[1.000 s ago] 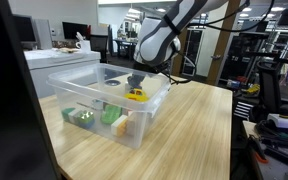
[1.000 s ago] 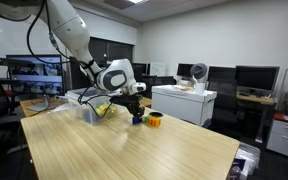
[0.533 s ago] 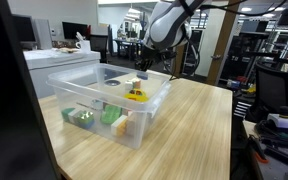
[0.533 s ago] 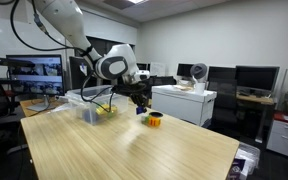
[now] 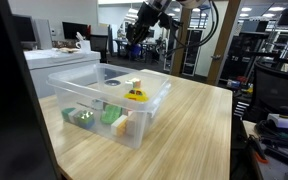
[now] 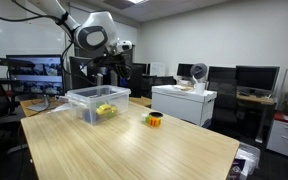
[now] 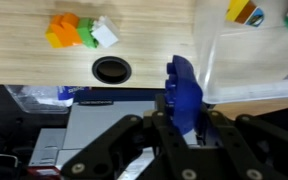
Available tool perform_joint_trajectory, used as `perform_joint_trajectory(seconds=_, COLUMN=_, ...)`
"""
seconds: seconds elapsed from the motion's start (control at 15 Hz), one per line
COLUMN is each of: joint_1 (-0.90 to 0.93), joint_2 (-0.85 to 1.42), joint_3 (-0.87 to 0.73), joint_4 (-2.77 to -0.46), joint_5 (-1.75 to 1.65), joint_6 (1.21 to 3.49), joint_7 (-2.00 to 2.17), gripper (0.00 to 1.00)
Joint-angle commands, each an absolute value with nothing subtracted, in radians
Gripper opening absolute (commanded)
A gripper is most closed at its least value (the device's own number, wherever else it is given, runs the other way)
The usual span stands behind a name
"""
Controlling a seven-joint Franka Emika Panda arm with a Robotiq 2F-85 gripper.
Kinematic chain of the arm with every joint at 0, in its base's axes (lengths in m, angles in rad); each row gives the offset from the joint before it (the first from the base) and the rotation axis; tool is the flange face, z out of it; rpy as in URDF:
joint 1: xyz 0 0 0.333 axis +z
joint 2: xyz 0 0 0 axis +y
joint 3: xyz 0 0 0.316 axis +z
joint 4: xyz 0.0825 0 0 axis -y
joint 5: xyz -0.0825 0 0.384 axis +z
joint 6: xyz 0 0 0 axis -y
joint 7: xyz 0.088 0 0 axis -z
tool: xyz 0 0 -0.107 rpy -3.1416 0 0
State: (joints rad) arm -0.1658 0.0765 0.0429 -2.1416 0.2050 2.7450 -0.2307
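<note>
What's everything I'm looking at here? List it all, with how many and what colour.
table: one, light wood, fills the foreground
plastic bin: one, clear, on the table
toys in the bin: several, green and yellow, on its floor
toy cluster: one, orange, green and white, on the table outside the bin
cable hole: one, black-rimmed, in the tabletop near the edge
cabinet: one, white, behind the table
monitors: several, dark, at the back of the room
blue toy: one, between the fingers
robot arm: one, white and black, reaching from above
gripper: one, black, high over the table edge, shut on the blue toy
</note>
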Motion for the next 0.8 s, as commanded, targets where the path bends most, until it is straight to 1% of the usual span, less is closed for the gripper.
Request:
perform_joint_trajectory(seconds=0.0, joint_1=-0.143, joint_2=-0.047, joint_3=0.095, joint_4=-2.286, joint_5=0.313, joint_6=2.738, joint_7=-0.366, gripper=0.07)
perform_joint_trajectory(seconds=0.2, joint_1=-0.103, joint_2=-0.098, joint_3=0.122, joint_4=-2.365, joint_5=0.379, joint_6=2.753, joint_7=-0.435, gripper=0.07)
perform_joint_trajectory(seconds=0.27, joint_1=-0.095, joint_2=-0.103, joint_3=0.124, joint_4=-2.38, joint_5=0.373, joint_6=2.758, joint_7=-0.435, gripper=0.52)
perform_joint_trajectory(seconds=0.33, joint_1=-0.037, joint_2=-0.107, joint_3=0.074, joint_4=-2.388, joint_5=0.364, joint_6=2.758, joint_7=-0.429, gripper=0.53)
perform_joint_trajectory(seconds=0.4, joint_1=-0.026, joint_2=-0.108, joint_3=0.065, joint_4=-2.394, joint_5=0.358, joint_6=2.76, joint_7=-0.424, gripper=0.58)
perform_joint_trajectory(seconds=0.67, joint_1=0.008, joint_2=-0.097, joint_3=0.012, joint_4=-2.379, joint_5=0.349, joint_6=2.757, joint_7=-0.415, gripper=0.86)
perform_joint_trajectory(seconds=0.73, joint_1=0.007, joint_2=-0.089, joint_3=-0.006, joint_4=-2.366, joint_5=0.352, joint_6=2.758, joint_7=-0.417, gripper=0.95)
